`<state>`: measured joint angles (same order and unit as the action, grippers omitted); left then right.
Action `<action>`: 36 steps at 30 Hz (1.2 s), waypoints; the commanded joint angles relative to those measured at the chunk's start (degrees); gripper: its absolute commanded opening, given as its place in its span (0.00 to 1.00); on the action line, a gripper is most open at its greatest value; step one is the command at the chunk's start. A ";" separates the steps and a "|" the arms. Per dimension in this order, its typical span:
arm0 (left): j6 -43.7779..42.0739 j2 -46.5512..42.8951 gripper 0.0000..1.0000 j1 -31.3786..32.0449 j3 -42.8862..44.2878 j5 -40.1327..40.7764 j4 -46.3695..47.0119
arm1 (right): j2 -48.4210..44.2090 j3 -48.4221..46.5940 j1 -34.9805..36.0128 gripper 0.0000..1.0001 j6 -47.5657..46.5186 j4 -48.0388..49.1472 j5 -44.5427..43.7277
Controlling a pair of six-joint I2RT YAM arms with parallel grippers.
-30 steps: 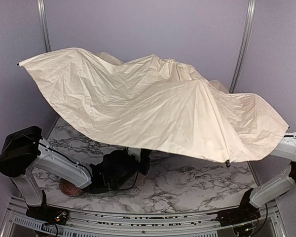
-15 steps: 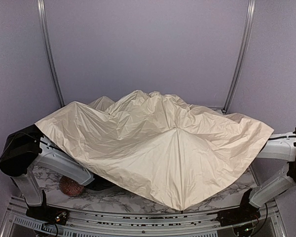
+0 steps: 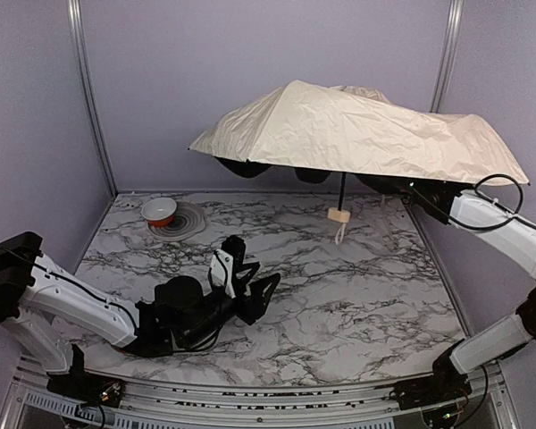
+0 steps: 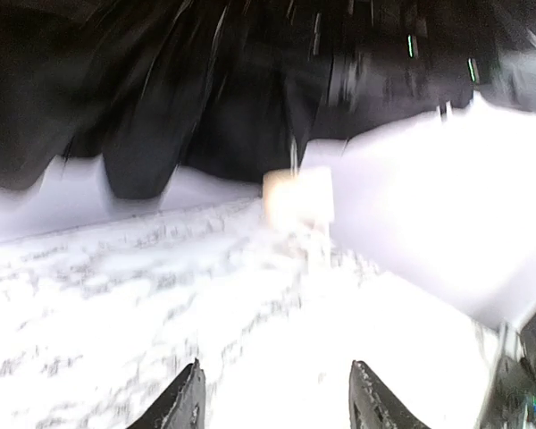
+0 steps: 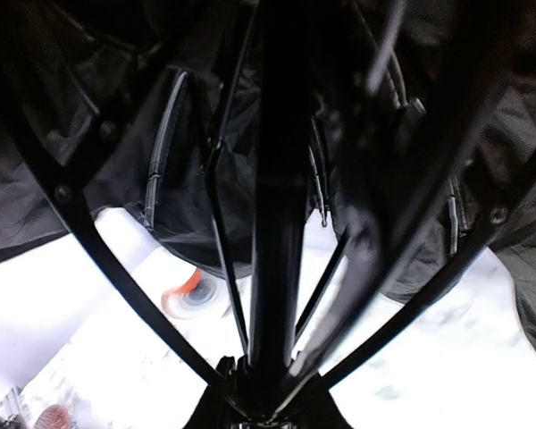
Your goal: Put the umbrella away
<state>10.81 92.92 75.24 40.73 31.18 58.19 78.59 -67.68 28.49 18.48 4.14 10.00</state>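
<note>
Top external view: the open cream umbrella is held aloft over the far right of the bench, with its tan handle hanging below. The right end effector is clamped on its black shaft under the canopy. The left end effector sits low at near left, fingers apart and empty.

Lab cell (plain walls, marble table)

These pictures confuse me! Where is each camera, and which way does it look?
Top: high and behind, looking down on table, umbrella, left arm, right arm.
Left wrist: low over the table, facing the umbrella's handle; its open fingertips show.
Right wrist: under the umbrella, facing its black shaft, bowl beyond; own fingers lost in dark.
Shared: top and left wrist both show the handle.
</note>
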 commanded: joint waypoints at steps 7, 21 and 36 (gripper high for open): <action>0.16 -20.54 0.56 -1.48 -14.00 9.95 -6.51 | -5.73 -16.98 -11.43 0.00 -25.38 -17.87 12.22; -0.39 -36.50 0.61 -6.34 -15.86 12.67 -25.05 | -7.16 -20.55 -3.67 0.00 -56.26 -41.44 4.21; -6.14 -18.93 0.97 -6.34 7.03 -25.60 -24.78 | -15.35 5.22 12.73 0.00 -60.67 -14.63 15.95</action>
<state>6.07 68.29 68.99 42.92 18.33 33.23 64.14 -65.45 36.03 -43.57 -27.97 23.18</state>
